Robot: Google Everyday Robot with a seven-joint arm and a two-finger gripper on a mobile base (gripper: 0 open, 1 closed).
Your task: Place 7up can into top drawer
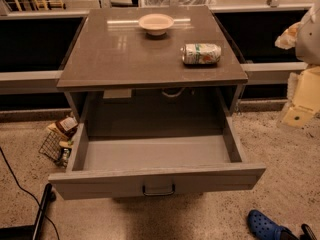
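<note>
The 7up can [201, 53] lies on its side on the right part of the grey cabinet top [125, 54], whitish with green markings. The top drawer [155, 156] is pulled wide open below the top. Its inside is bare grey and its front panel has a small metal bar handle [158, 190] at the centre. My gripper [289, 36] shows at the right edge of the view, level with the can and well to the right of it, off the cabinet top. It holds nothing that I can see.
A shallow beige bowl [156, 23] stands at the back centre of the top. A wire basket with packets [60, 140] sits on the floor left of the drawer. A blue shoe [265, 226] lies bottom right, and a black cable [20, 189] bottom left.
</note>
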